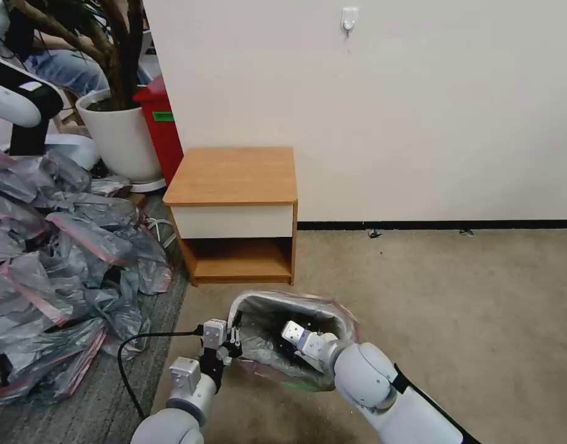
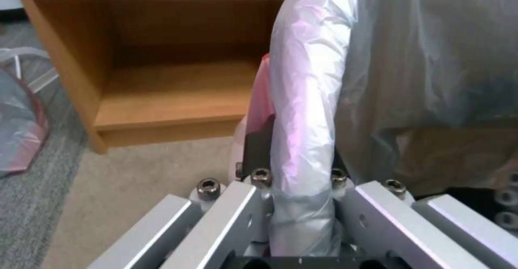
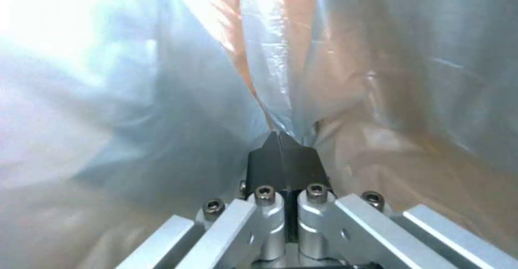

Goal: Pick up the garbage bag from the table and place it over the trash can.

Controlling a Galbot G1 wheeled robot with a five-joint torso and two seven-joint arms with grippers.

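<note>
The garbage bag point(image 1: 264, 324), thin grey plastic with a pink-red band, is draped into and over the trash can point(image 1: 295, 301), which stands on the carpet just in front of the table point(image 1: 234, 176). My left gripper point(image 1: 234, 339) is at the can's left rim. In the left wrist view the left gripper point(image 2: 297, 147) straddles the bag-covered rim point(image 2: 307, 99) and is closed on it. My right gripper point(image 1: 286, 339) reaches down inside the can. In the right wrist view the right gripper point(image 3: 281, 137) is shut, pinching a fold of the bag point(image 3: 162, 99).
A big heap of similar grey bags point(image 1: 55, 265) lies on the floor to the left, with a white plant pot point(image 1: 120, 135) and a red bin point(image 1: 163, 123) behind it. A black cable point(image 1: 126, 357) loops by my left arm. Open carpet point(image 1: 450, 308) lies to the right.
</note>
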